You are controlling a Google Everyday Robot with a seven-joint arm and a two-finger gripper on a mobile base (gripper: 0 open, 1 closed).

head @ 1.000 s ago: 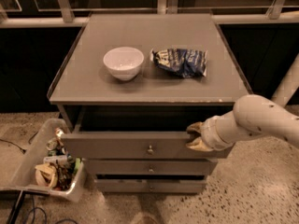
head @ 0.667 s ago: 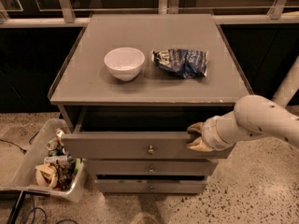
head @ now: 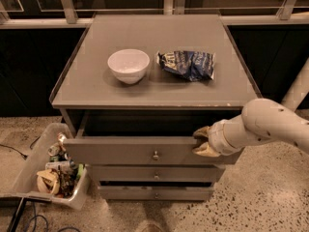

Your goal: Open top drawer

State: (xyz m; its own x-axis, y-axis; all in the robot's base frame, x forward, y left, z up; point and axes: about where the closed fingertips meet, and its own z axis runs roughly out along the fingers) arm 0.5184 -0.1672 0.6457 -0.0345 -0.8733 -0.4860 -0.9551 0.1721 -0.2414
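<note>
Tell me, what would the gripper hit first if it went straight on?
Likely the top drawer: the gripper sits at its front panel, aimed toward the knob; depth is unclear.

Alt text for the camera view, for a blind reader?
The robot's gripper sits at the right end of the wide grey top drawer, which is pulled partly out of a grey cabinet. A white bowl and a crumpled blue bag rest on top.

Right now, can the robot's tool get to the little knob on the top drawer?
Probably yes. The tool sits against the front of the top drawer, near one end. The knob is on that same front, a little to the side, with nothing between them.
</note>
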